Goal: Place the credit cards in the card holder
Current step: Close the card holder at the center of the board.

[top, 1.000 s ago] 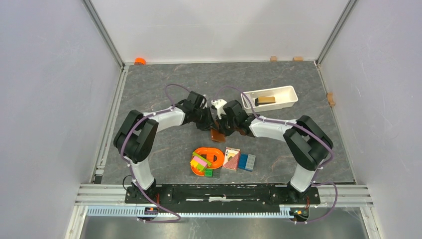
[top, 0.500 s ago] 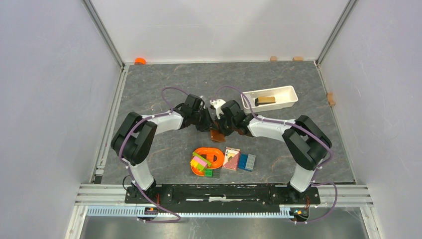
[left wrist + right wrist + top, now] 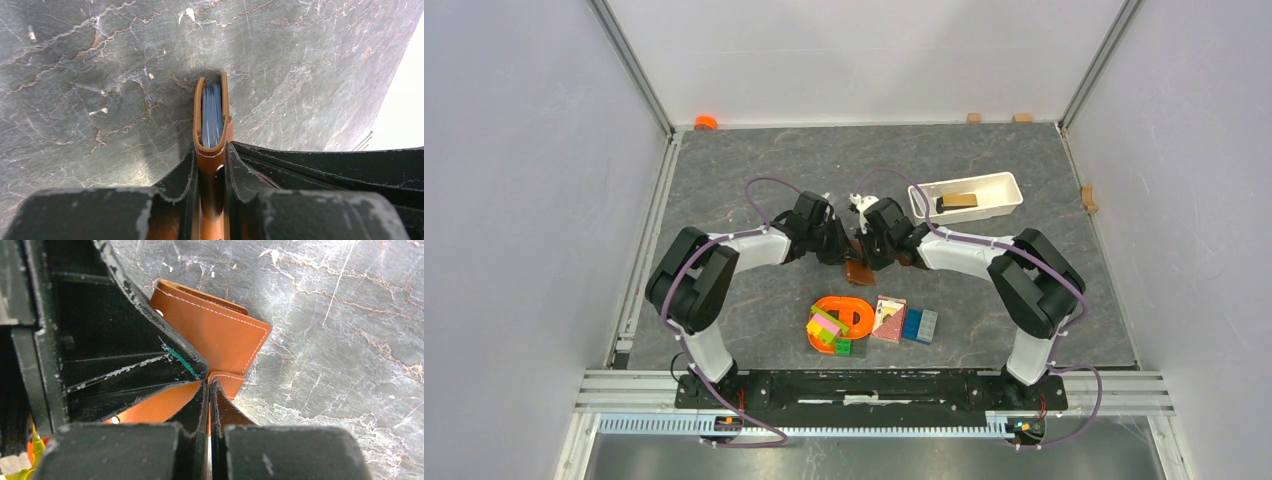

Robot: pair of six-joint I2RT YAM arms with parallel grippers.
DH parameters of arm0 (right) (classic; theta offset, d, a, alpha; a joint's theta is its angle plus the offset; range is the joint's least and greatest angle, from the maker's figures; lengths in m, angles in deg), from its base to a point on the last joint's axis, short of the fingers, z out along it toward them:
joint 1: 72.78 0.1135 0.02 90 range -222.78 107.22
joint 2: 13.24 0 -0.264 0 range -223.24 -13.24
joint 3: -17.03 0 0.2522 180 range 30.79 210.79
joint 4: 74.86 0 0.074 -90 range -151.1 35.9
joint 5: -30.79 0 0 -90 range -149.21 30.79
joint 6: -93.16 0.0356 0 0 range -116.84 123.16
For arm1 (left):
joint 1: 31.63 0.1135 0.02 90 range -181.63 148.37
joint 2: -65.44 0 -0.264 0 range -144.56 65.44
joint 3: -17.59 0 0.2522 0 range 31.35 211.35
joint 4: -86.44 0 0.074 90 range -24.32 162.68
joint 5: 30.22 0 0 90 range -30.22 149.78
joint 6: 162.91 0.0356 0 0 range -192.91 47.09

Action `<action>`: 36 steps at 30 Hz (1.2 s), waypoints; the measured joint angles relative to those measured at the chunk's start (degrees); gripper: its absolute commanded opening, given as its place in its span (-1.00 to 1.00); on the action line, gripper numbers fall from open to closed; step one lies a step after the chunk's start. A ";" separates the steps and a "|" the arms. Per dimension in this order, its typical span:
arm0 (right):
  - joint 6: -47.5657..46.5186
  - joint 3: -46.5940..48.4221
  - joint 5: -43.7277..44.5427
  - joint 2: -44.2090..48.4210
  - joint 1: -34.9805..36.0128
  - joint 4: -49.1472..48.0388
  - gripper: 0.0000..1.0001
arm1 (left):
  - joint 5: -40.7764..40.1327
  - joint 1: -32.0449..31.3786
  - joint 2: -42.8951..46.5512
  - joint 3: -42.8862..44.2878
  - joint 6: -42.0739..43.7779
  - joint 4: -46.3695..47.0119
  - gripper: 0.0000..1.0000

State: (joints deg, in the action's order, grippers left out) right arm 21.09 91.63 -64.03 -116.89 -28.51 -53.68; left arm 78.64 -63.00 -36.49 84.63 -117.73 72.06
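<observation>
The card holder (image 3: 858, 271), a brown leather-look wallet, is held just above the table's middle between both grippers. My left gripper (image 3: 841, 250) is shut on it. In the left wrist view the fingers (image 3: 182, 175) clamp the card holder (image 3: 212, 152) edge-on, and bluish credit cards (image 3: 212, 116) sit inside its open end. My right gripper (image 3: 872, 252) is shut on a flap of the card holder (image 3: 212, 332), pinched thin between the fingertips (image 3: 200, 400). No loose cards show on the table.
A white oblong tray (image 3: 996, 185) with a brown block (image 3: 957, 201) lies at the back right. An orange ring toy with coloured blocks (image 3: 842, 320), a red playing-card pack (image 3: 888, 318) and blue blocks (image 3: 920, 325) lie near the front. An orange cap (image 3: 705, 122) sits far left.
Both grippers have shifted slightly left and back while keeping hold of the card holder. The card holder has barely moved.
</observation>
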 measured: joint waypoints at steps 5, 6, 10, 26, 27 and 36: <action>3.91 0.74 2.08 -0.44 0.72 0.63 -1.00 | -1.40 -0.33 0.48 -0.55 -0.13 0.66 -0.96; 4.52 0.87 2.54 -0.55 0.90 0.66 -1.00 | -1.86 -0.33 0.63 -0.79 -0.13 0.92 -0.96; 7.17 1.57 4.94 -0.92 1.77 1.44 -1.00 | -2.80 -0.57 0.85 -1.18 -0.13 1.57 -0.96; 16.31 7.72 16.17 -4.87 6.38 5.62 -1.00 | -11.10 -1.99 3.15 -3.76 -0.07 4.37 -0.95; 16.44 8.24 16.44 -5.22 6.51 5.88 -1.00 | -11.74 -1.99 3.34 -4.02 -0.07 4.63 -0.96; 19.19 9.11 19.17 -5.95 7.48 6.56 -0.92 | -12.68 -1.99 3.74 -5.60 -0.44 7.17 -0.96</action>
State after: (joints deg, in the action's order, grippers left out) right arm 40.28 100.74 -44.86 -122.84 -21.03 -47.13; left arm 65.96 -64.99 -32.75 79.03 -118.16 79.23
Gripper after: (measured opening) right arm 0.023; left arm 0.200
